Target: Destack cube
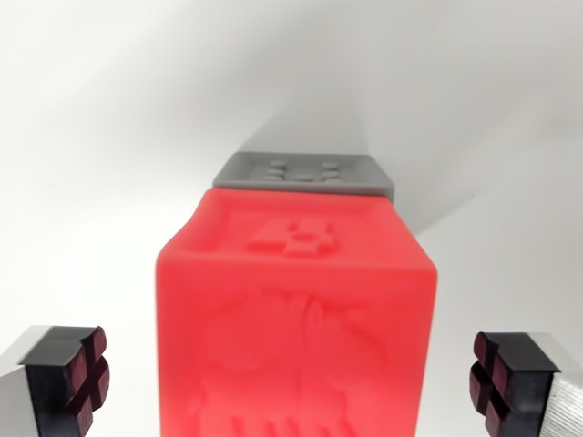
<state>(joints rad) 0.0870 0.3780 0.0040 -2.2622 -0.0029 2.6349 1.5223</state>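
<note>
Framing: red cube (296,319) fills centre, between both fingers
red cube: matte, soft-looking, rounded edges, embossed relief on top and front
grey cube (303,171): just behind the red one, raised dots on top
gripper (291,382): spread wide, black ridged pads (84,378) clear of cube sides
surface (109,137): plain white, smooth

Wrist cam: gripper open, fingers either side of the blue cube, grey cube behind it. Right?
Not quite: the cube between the fingers is red, not blue. The rest holds in the wrist view: gripper open, grey cube behind it.
</note>
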